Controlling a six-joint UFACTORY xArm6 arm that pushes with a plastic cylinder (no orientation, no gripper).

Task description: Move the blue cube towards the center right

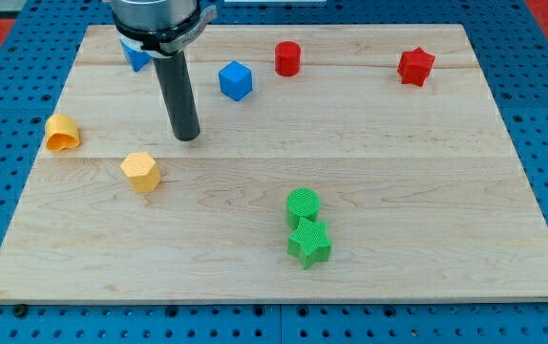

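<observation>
The blue cube (236,80) sits on the wooden board (427,172) near the view's top, left of centre. My tip (187,137) rests on the board below and to the left of the blue cube, a short gap apart from it. The dark rod rises from the tip toward the view's top, and hides part of a second blue block (137,56) at the top left, whose shape I cannot make out.
A red cylinder (287,58) stands right of the blue cube. A red star (415,66) is at top right. An orange cylinder (62,133) and an orange hexagonal block (141,172) lie at left. A green cylinder (303,205) touches a green star (309,242) at bottom centre.
</observation>
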